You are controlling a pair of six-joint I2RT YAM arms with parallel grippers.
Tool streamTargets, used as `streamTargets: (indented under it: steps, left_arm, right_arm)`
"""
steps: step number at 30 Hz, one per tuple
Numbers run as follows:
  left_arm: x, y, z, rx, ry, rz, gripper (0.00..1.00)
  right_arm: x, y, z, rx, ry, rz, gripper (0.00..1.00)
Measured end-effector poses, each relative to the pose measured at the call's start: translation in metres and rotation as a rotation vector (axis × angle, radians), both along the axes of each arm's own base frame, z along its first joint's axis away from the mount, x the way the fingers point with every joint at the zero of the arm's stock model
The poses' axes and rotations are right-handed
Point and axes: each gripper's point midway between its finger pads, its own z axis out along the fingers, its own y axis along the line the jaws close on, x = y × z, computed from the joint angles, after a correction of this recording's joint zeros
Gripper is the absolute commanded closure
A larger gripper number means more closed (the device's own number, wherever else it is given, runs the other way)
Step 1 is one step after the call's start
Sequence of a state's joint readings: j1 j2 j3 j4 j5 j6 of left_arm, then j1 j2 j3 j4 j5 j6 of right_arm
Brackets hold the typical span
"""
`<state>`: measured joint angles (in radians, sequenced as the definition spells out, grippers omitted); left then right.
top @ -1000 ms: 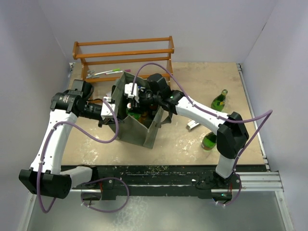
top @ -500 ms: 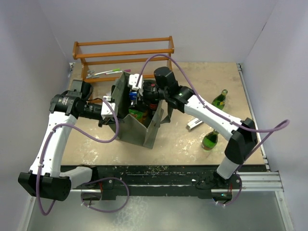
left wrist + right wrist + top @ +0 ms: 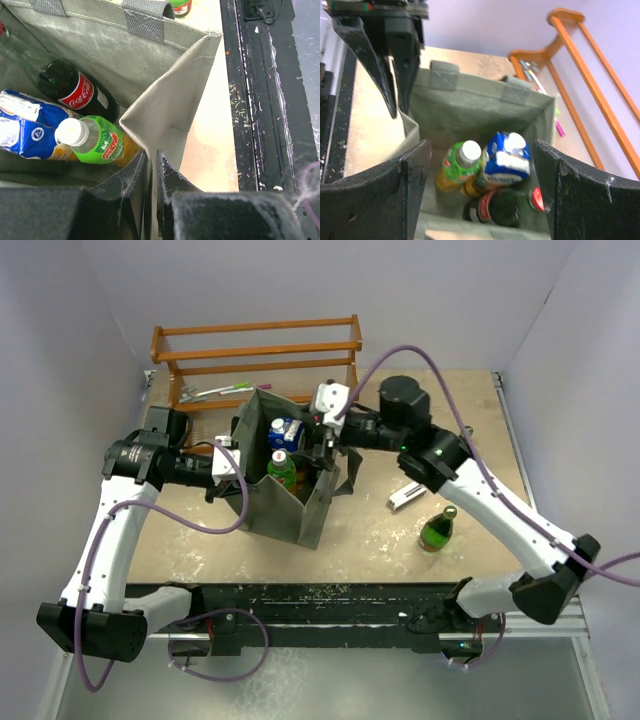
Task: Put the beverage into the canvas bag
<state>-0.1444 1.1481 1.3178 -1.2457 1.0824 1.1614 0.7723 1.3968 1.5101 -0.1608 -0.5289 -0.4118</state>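
Now my right gripper [image 3: 480, 155] has released and risen, jaws wide apart. The beverage [image 3: 458, 163] rests inside the canvas bag [image 3: 292, 516], whose rim my left gripper [image 3: 151, 167] pinches. This placement appears complete.

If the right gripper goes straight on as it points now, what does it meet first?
Likely nothing inside the bag, as the open right gripper points almost level above it, towards the left arm's side. What comes first there is unclear.
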Motion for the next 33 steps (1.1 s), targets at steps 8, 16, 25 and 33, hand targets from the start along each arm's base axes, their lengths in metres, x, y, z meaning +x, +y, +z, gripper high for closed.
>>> streamTargets:
  steps: [8, 16, 25, 33]
  left_arm:
    - [0.000, 0.003, -0.004, 0.027, 0.000, 0.008, 0.85]
    - [-0.002, 0.005, -0.007, 0.036, 0.005, 0.011, 0.84]
    - [-0.005, 0.006, -0.010, 0.039, -0.008, 0.014, 0.84]
    - [-0.007, 0.007, -0.011, 0.041, -0.018, 0.017, 0.84]
  right_arm:
    - [0.031, -0.107, 0.013, 0.003, -0.018, -0.300, 0.16]
    - [0.035, -0.209, -0.026, -0.023, 0.076, -0.643, 0.16]
    - [0.045, -0.304, -0.076, -0.022, 0.188, -1.020, 0.16]
    - [0.070, -0.350, -0.116, -0.101, 0.273, -1.233, 0.19]
